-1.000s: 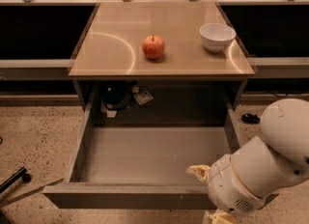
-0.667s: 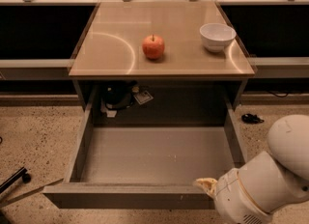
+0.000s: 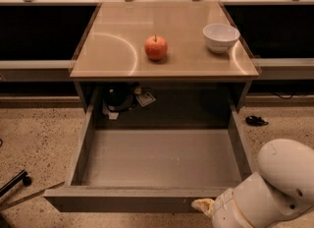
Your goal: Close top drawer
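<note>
The top drawer is a wide, shallow grey metal box under the tabletop. It stands pulled far out toward me and holds some dark clutter at its back. Its plain front panel runs along the bottom of the view. My white arm fills the lower right corner. Only a pale yellowish tip of my gripper shows, right at the front panel's right part, on its near side. The rest of the gripper is hidden below the frame.
On the tan tabletop stand a red apple and a white bowl. Dark clutter lies at the back under the table. Dark shelves flank the table. A black object lies on the speckled floor at the right.
My arm has sunk lower in the view, and the gripper tip has gone from over the drawer's front right corner to its near side. The drawer has not visibly moved.
</note>
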Tool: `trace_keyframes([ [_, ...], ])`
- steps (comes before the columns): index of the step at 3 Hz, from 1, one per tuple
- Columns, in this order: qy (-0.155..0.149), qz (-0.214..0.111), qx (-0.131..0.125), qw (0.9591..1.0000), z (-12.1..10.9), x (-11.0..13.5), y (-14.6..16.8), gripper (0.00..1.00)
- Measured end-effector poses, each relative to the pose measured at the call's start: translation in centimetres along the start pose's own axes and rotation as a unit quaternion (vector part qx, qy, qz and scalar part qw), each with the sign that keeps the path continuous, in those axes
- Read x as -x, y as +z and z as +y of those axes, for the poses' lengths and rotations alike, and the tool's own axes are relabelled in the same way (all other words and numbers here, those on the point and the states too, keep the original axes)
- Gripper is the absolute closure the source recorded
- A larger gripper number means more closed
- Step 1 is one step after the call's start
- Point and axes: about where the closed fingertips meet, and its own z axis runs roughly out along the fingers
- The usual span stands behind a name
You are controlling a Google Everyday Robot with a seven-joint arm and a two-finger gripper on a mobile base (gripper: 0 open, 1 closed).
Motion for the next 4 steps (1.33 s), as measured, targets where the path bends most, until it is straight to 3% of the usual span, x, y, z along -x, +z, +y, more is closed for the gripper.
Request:
trace_keyframes([
  [1, -0.015, 0.014, 0.021, 0.9996, -2.5, 0.9, 2.0, 0.00],
  [2, -0.039, 0.045, 0.045, 0.9972, -7.4, 3.1, 4.6, 0.00],
  [4, -0.044, 0.046, 0.036, 0.9973, -8.8, 3.3, 4.4, 0.00],
])
